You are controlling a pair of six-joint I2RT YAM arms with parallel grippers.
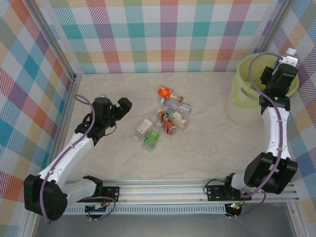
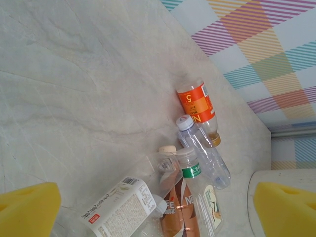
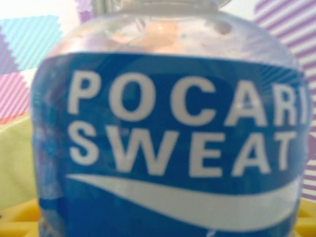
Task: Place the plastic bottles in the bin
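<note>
Several plastic bottles point(image 1: 165, 118) lie in a pile mid-table. In the left wrist view I see an orange-labelled bottle point(image 2: 198, 104), a clear one with a blue cap point(image 2: 205, 153), a brown-labelled one point(image 2: 178, 212) and a white-labelled one point(image 2: 121, 210). My left gripper point(image 1: 126, 105) hovers left of the pile, open, its yellow pads point(image 2: 27, 210) wide apart with nothing between them. My right gripper point(image 1: 286, 63) is over the lime-green-lined bin point(image 1: 242, 91) at the far right, opening to release a blue-labelled Pocari Sweat bottle point(image 3: 168, 143) whose white cap point(image 1: 291, 51) sticks out.
Checkered walls enclose the table on three sides, with a metal post point(image 1: 69, 106) along the left wall. A rail point(image 1: 197, 190) runs along the near edge. Bare marbled tabletop point(image 1: 207, 158) lies between the pile and the rail.
</note>
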